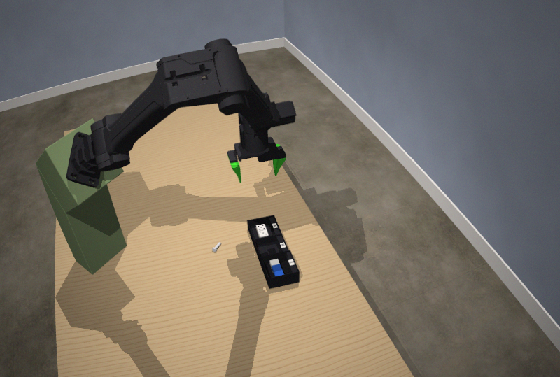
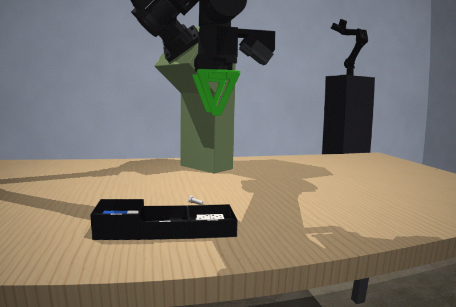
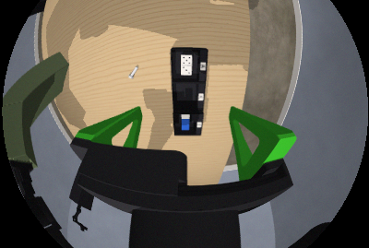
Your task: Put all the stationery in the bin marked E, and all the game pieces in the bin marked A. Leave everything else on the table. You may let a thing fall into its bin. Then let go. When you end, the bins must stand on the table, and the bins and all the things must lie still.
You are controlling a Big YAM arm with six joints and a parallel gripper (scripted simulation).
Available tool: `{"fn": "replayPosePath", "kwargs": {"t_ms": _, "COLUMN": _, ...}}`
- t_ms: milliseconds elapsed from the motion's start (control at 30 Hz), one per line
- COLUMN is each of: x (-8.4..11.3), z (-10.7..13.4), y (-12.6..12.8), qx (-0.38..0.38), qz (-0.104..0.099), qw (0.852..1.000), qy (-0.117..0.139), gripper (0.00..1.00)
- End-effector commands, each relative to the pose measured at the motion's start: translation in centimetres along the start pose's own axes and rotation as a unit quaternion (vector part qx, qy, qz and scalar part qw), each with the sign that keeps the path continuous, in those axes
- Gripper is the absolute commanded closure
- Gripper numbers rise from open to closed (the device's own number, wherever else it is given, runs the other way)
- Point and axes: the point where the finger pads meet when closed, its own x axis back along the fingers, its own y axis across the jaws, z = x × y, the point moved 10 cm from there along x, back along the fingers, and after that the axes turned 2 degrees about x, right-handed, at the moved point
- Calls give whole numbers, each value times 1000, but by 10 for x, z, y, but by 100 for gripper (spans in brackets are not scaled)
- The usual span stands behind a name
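Top view: my fingers stand wide open above the desk; a domino lies in an end bin.

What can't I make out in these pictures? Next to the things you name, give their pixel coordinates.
- Letters on the white bin labels (image 1: 282, 244) (image 3: 200, 97): too small in the top and wrist views.
- Underside of the domino (image 1: 262, 230) (image 2: 210, 217) (image 3: 186, 64): it lies face up in every view.
- Lower part of the blue and white block (image 1: 276, 267) (image 2: 120, 212) (image 3: 185, 123): hidden by the bin's front wall in the exterior view.

Grained wooden table, silvery metallic bolt.
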Motion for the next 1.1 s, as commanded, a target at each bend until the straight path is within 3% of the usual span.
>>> {"fn": "replayPosePath", "kwargs": {"t_ms": 0, "x": -5, "z": 3, "y": 0, "qx": -5, "qz": -5, "qw": 1000, "qy": 2, "gripper": 0}}
{"fn": "replayPosePath", "kwargs": {"t_ms": 1067, "x": -4, "z": 7, "y": -2, "qx": -6, "qz": 1, "qw": 1000, "qy": 1, "gripper": 0}}
